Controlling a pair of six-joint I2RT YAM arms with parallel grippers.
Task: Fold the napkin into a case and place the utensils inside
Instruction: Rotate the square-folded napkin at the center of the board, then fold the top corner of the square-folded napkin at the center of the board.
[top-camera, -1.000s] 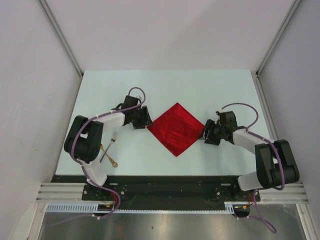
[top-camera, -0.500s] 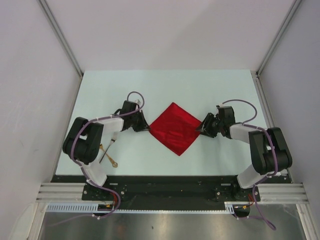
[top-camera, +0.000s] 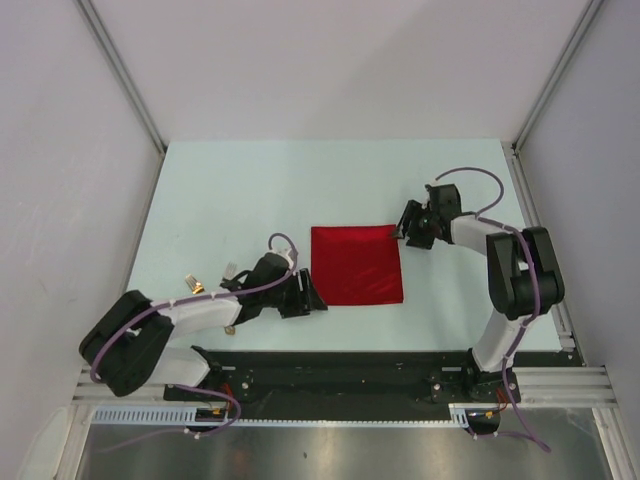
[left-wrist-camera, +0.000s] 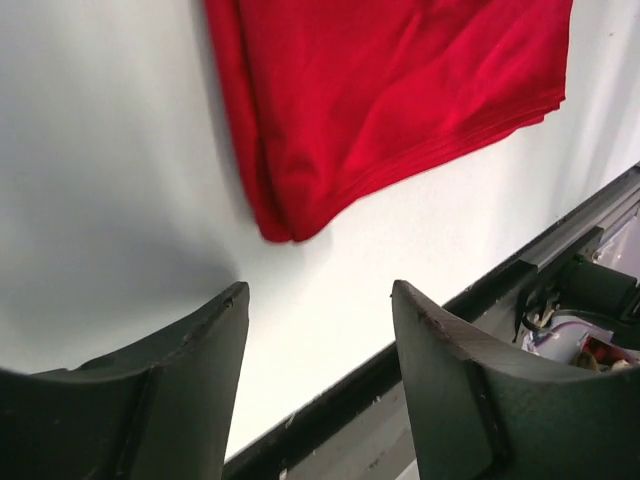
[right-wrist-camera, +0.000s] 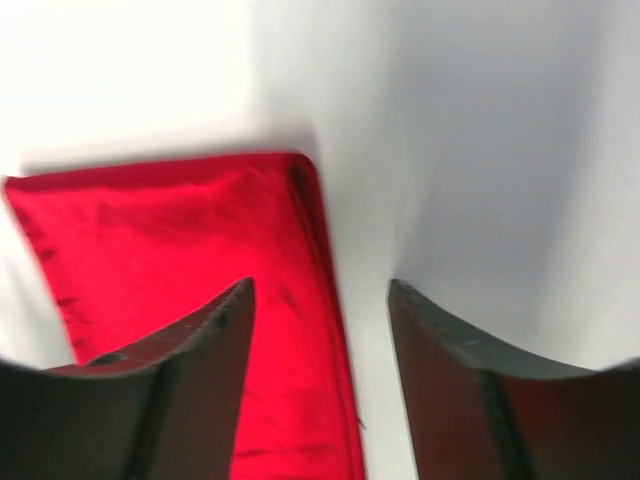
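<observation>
Beside napkin (top-camera: 356, 264), left arm (top-camera: 200, 312) across utensils (top-camera: 194, 285)

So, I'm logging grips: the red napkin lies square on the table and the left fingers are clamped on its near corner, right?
Not quite. The left fingers stand open, just short of the near corner of the napkin, and hold nothing. The left wrist view shows this. The rest of your statement holds.
</observation>
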